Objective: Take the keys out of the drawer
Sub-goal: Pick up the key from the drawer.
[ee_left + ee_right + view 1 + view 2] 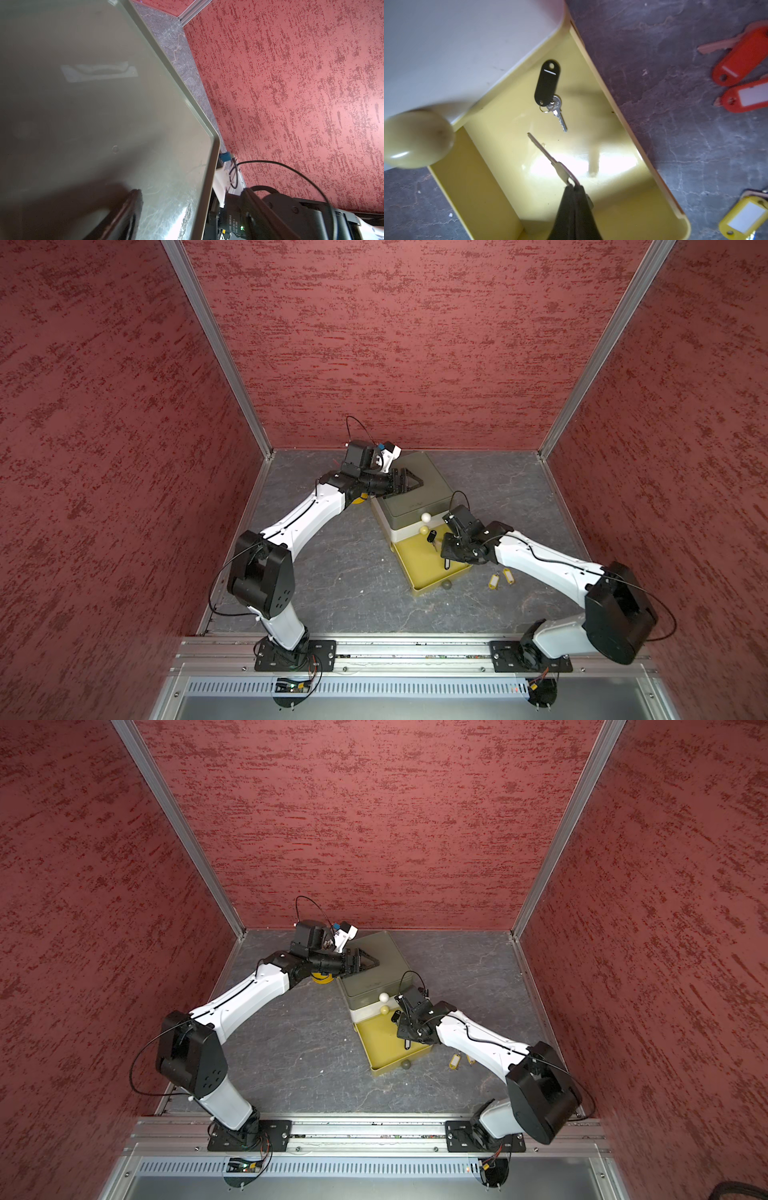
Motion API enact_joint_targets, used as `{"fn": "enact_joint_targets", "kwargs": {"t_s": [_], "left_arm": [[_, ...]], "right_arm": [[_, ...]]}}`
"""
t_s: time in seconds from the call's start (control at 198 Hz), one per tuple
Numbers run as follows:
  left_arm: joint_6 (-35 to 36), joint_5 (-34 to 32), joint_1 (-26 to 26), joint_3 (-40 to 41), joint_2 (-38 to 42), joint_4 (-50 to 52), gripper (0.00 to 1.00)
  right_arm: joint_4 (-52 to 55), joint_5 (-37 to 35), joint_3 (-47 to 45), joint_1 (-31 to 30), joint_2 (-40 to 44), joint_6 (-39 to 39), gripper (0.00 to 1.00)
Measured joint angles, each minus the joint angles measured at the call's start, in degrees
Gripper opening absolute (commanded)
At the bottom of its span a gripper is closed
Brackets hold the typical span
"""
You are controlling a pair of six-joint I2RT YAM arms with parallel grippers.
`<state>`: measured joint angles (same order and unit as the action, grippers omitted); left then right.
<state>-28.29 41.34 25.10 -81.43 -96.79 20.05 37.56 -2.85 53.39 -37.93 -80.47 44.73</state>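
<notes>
The yellow drawer stands pulled out of the olive-topped drawer unit. My right gripper hangs over it, shut on the ring of a silver key. A black tag dangles under it. Another key with a black tag lies in the drawer. Two red-tagged keys and two yellow-tagged keys lie on the table beside the drawer. My left gripper is open, straddling the unit's top edge.
The unit's other drawers carry round knobs, white and pale yellow. A dark knob sticks out of the open drawer's front. A yellow round object sits under my left wrist. Red walls enclose the grey table.
</notes>
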Motion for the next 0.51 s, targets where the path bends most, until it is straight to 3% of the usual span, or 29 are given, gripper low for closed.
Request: {"fn": "enact_joint_targets", "kwargs": {"t_s": [0.268,0.505], "left_arm": [[-0.48,-0.31,0.17,-1.64,-0.72,1.75,0.78],[-0.83,-0.44,0.37,-3.23,-1.86,2.54,0.78]], "right_arm": [[6.21,-1.29,0.02,1.64,9.66,0.74,0.00],[11.10,-1.31,-1.27,12.57,17.33,0.37,0.00]]}}
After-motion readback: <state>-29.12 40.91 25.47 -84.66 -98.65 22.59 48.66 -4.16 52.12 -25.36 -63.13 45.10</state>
